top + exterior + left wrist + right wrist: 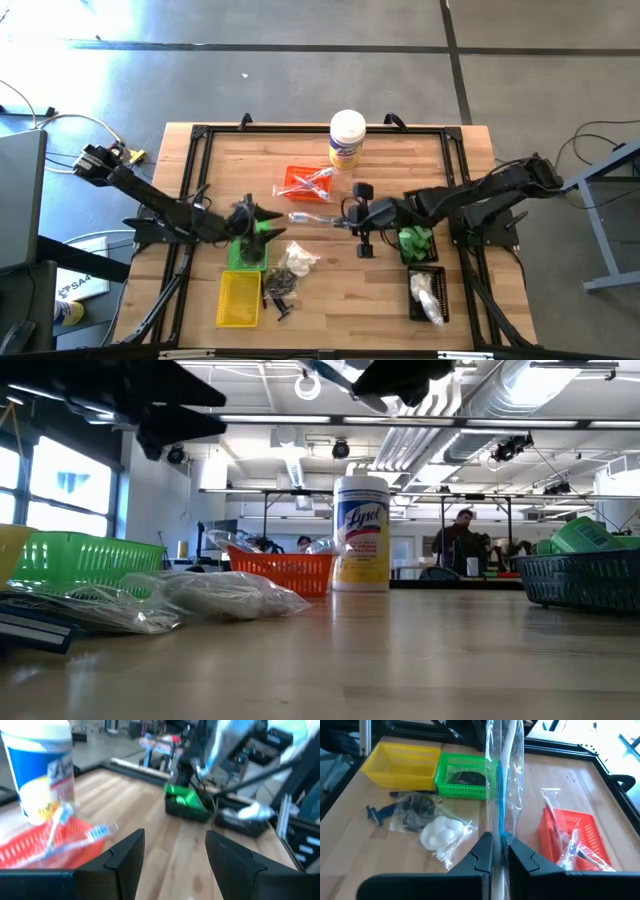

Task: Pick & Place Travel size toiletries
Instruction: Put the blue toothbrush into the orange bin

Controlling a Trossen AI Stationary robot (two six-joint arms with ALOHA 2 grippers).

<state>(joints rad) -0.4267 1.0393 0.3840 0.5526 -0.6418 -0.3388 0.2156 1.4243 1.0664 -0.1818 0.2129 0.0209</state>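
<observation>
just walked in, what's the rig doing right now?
Sorting travel toiletries into mesh trays. The right gripper is shut on a clear-wrapped toothbrush, held above the table's middle. The left gripper hangs open over the green tray, holding nothing. More wrapped toothbrushes already lie in the orange tray.

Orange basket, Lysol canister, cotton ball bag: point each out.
orange basket (pixel 570 832): right wrist view, mesh side wall.
Lysol canister (pixel 360 535): low view, middle of label.
cotton ball bag (pixel 440 832): right wrist view, on the white balls.
</observation>
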